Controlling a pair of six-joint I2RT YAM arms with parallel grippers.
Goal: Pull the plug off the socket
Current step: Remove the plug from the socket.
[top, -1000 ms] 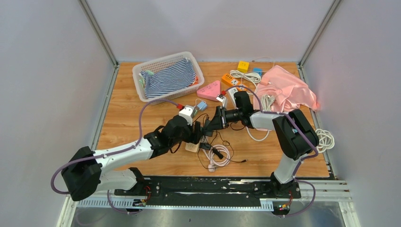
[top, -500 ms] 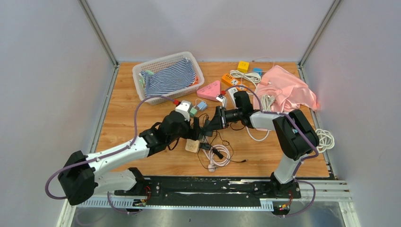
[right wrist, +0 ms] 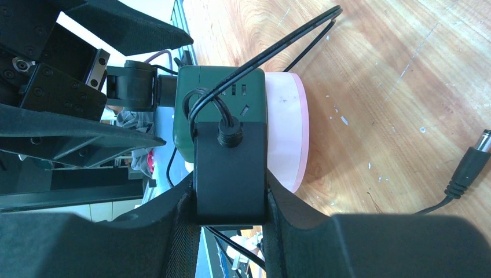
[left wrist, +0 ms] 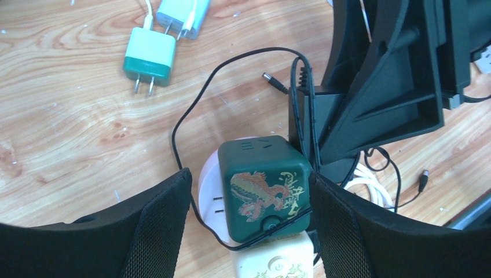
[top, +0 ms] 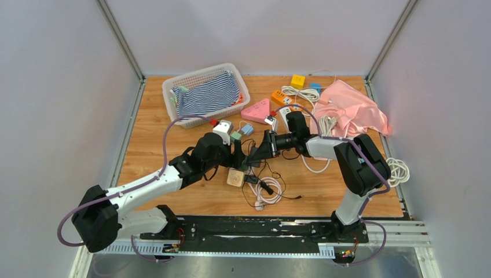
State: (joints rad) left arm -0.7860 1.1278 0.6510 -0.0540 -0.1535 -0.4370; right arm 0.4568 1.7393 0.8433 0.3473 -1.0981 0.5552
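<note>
The socket is a dark green cube (left wrist: 263, 185) with a dragon print, standing on a white round base (left wrist: 208, 191) above a cream cube (left wrist: 272, 263). A black plug block (right wrist: 231, 168) with a thin black cord is plugged into the cube's side (right wrist: 217, 98). My right gripper (right wrist: 228, 217) is shut on the plug block; it shows in the top view (top: 263, 148). My left gripper (left wrist: 250, 194) is open with its jaws either side of the green cube, the right pad at the cube and a gap at the left pad. It meets the right gripper in the top view (top: 240, 157).
A green-white charger (left wrist: 149, 55) and a blue charger (left wrist: 182, 11) lie beyond the cube. A white basket (top: 173, 110) with striped cloth stands at the back left, a pink cloth (top: 353, 110) at the back right. Loose cables (top: 266, 191) lie near the cream cube (top: 235, 177).
My left gripper has risen a little and now straddles the green cube. The right arm has not moved.
</note>
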